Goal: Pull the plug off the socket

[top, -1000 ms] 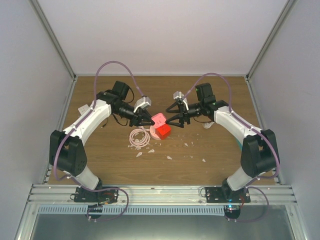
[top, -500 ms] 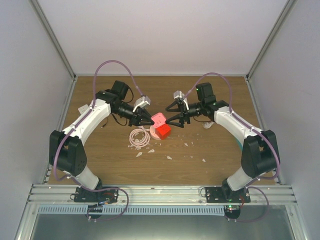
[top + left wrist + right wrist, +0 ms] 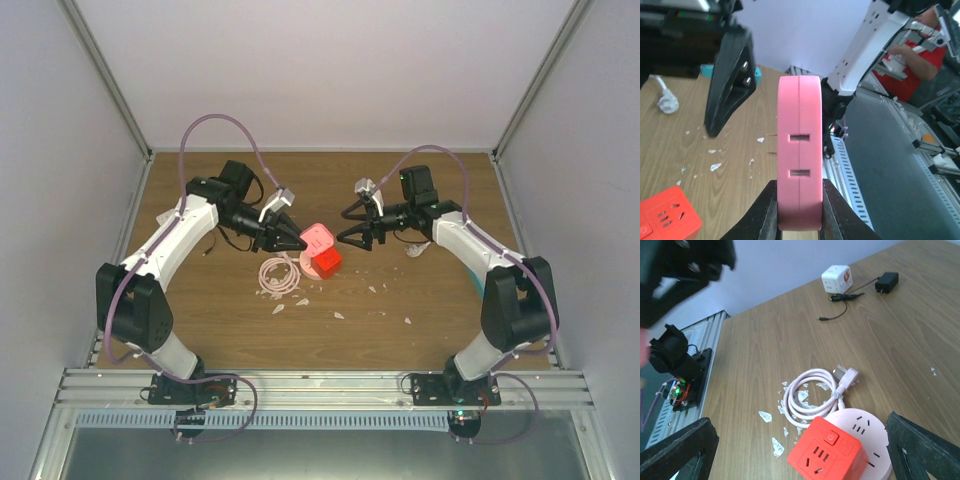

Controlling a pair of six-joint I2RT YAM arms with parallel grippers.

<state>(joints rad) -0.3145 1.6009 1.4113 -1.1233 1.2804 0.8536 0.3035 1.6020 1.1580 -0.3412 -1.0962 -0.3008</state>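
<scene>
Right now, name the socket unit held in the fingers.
The pink rounded-square one, clamped edge-on between the left arm's fingers; the red cube and white cube are ungripped.

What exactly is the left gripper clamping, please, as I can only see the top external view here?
Observer: The left gripper is shut on a flat pink piece; the left wrist view shows two rectangular slots in its narrow edge.
Operator: Thank you. Is anything plugged into the red cube?
Observer: In the right wrist view, the socket face of the red cube that shows is bare, with no plug in it.
Operator: And where is the pink cable's plug?
Observer: The cable plug lies on the table, plugged into nothing.
</scene>
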